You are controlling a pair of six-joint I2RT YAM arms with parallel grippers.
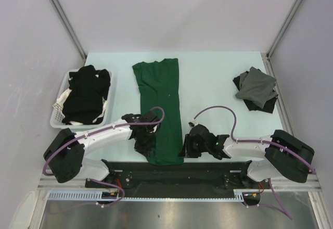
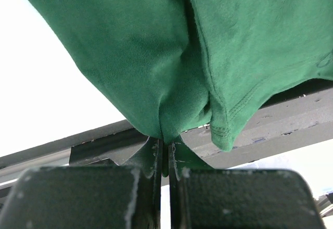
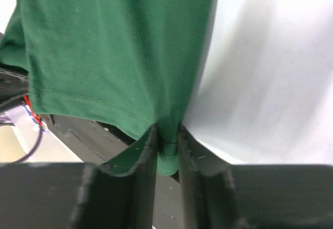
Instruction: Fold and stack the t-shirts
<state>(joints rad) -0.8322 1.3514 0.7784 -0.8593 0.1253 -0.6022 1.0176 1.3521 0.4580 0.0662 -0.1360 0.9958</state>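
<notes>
Green shirt [image 1: 158,93] lay in a long strip down the middle of the desk [image 1: 213,78], hem at the near edge. Left claw [image 2: 165,158] was clamped on a hem corner and right claw was closing on the other, probably to lift it evenly for the next fold.

A white slatted basket [image 1: 57,114] stands at the left of the pale table [image 1: 213,78].
</notes>
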